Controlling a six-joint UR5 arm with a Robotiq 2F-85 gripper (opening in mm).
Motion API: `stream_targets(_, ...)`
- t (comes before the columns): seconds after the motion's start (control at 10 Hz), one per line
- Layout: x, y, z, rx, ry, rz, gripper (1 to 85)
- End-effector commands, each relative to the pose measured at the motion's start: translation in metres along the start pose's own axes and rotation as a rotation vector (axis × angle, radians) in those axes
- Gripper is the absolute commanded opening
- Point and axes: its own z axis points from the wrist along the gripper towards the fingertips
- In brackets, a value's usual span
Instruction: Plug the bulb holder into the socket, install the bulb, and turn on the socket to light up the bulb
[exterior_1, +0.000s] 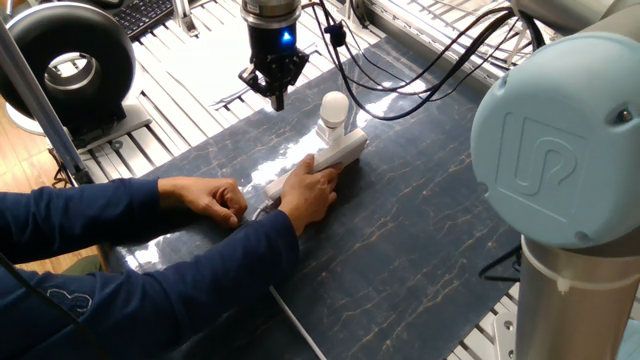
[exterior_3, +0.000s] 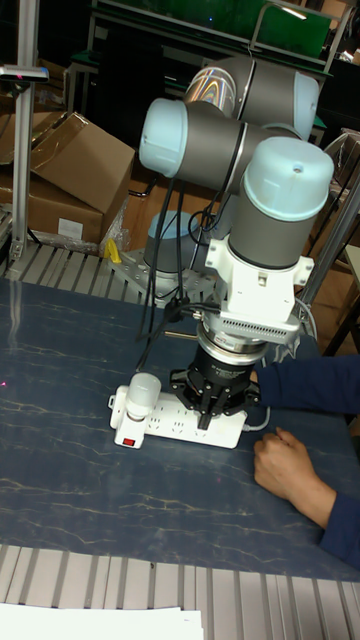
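A dark marbled mat covers the bench (exterior_1: 420, 250), with aluminium framing behind and cardboard boxes (exterior_3: 70, 180) beyond in the tall fixed view. The robot arm (exterior_3: 255, 250) hangs over the middle of the mat. A person's hand (exterior_1: 308, 195) rests on one end of the socket (exterior_1: 325, 160), the other hand (exterior_1: 205, 198) lying curled just beside it. The socket lies on the mat with the bulb holder (exterior_1: 333, 132) plugged into its far end and the bulb (exterior_1: 333, 105) upright in it, unlit. The end effector (exterior_1: 277, 92) hovers above the mat near the bulb, apart from it, fingers drawn together and empty. Plugging and fitting look done; switching on remains. The next move likely calls for pressing the red switch (exterior_3: 128, 440) on the holder.
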Motion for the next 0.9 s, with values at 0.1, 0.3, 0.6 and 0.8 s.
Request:
stream_targets(0.1, -0.006, 0.007, 0.002, -0.015, -0.003, 0.003, 1.3)
stream_targets(0.3, -0.006, 0.018, 0.005, -0.047, 0.004, 0.011, 1.3)
stream_targets(0.6, -0.011, 0.047, 0.016, -0.077, -0.006, 0.023, 1.3)
stream_targets(0.8, -0.002, 0.062, 0.018, -0.082, 0.028, 0.013, 1.3)
